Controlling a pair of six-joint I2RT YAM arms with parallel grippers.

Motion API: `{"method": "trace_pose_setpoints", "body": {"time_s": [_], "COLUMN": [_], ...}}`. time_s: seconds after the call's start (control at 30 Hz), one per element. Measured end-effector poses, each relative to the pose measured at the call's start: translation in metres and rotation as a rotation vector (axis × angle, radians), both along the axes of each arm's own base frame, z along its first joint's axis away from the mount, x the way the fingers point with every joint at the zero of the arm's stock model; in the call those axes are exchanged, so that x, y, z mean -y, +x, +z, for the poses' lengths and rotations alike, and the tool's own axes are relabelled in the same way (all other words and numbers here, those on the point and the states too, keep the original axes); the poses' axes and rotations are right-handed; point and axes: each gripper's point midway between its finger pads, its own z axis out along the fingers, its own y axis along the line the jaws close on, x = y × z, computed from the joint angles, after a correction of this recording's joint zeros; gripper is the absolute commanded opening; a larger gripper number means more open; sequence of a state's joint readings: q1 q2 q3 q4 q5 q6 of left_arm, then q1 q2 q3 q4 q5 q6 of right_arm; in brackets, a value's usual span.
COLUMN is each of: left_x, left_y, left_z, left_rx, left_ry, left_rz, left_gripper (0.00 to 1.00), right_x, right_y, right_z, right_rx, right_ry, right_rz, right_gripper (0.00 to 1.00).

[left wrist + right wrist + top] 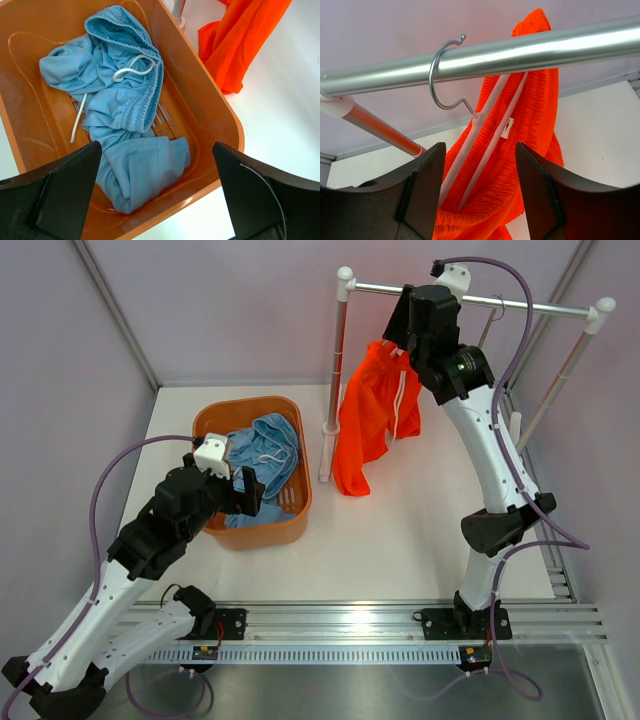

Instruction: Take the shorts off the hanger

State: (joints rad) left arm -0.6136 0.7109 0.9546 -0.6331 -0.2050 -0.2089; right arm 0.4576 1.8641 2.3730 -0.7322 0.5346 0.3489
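The bright orange shorts [368, 430] hang from a white hanger [487, 132] whose wire hook [440, 75] sits on the metal rail [470, 298]. In the right wrist view the orange shorts [530, 125] are bunched along the hanger's arm. My right gripper [480, 200] is open just under the rail, its jaws standing either side of the gathered waistband and hanger. In the top view it [395, 335] is at the top of the shorts. The light blue shorts [120, 100] lie crumpled in the orange basket [222, 107]. My left gripper [157, 200] is open and empty above the basket's near edge.
The rack's white left post [335, 380] stands just right of the basket [215, 420]. The rail's right end slopes down on a second post [565, 365]. The orange shorts' hem [235, 50] hangs close by the basket's right wall. Grey walls enclose the white table.
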Motion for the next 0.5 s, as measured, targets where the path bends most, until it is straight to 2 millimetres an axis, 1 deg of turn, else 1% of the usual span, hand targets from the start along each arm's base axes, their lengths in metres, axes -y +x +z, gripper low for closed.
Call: {"method": "trace_pose_setpoints", "body": {"time_s": [0.17, 0.27, 0.37, 0.5], "left_x": [0.0, 0.0, 0.001, 0.001], "left_y": [0.0, 0.0, 0.001, 0.001], "left_z": [0.0, -0.001, -0.001, -0.001], "left_rx": [-0.001, -0.002, -0.005, -0.005], "left_ry": [0.0, 0.001, 0.003, 0.003], "left_rz": [0.0, 0.0, 0.0, -0.001], "left_gripper": [0.99, 0.99, 0.99, 0.99], "right_x": [-0.002, -0.005, -0.007, -0.01], "right_y": [0.005, 0.012, 0.02, 0.032], "right_z": [0.002, -0.002, -0.01, -0.025], "right_rx": [0.012, 0.009, -0.003, -0.022], "right_ry": [0.013, 0.015, 0.007, -0.011], "right_rz": [-0.009, -0.011, -0.02, -0.035], "right_gripper": [0.64, 0.6, 0.55, 0.53]}}
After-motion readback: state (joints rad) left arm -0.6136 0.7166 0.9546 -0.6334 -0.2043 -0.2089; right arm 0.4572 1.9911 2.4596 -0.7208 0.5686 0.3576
